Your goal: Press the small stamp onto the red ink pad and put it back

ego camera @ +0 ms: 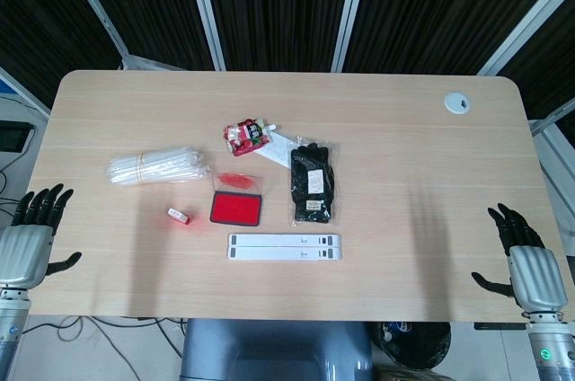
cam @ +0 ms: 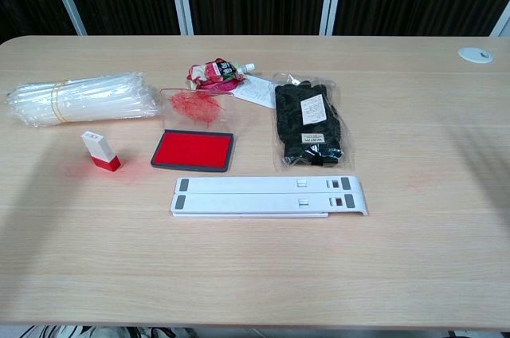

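The small stamp [ego camera: 179, 216] [cam: 100, 151] is white with a red base and lies on the table, left of the ink pad. The red ink pad [ego camera: 236, 208] [cam: 193, 151] sits open in its dark tray, with its clear lid [ego camera: 237, 181] [cam: 196, 106] lying just behind it. My left hand [ego camera: 30, 235] hovers at the table's left edge, fingers spread, holding nothing, well left of the stamp. My right hand [ego camera: 526, 264] hangs at the right edge, fingers apart and empty. The chest view shows neither hand.
A bundle of clear straws [ego camera: 157, 166] [cam: 80, 98] lies behind the stamp. A white folded stand [ego camera: 285, 246] [cam: 269, 196] lies in front of the pad. Black gloves in a bag [ego camera: 314, 184] [cam: 307, 123], a red pouch [ego camera: 247, 137] [cam: 213, 74] and a grommet [ego camera: 457, 102] lie farther back.
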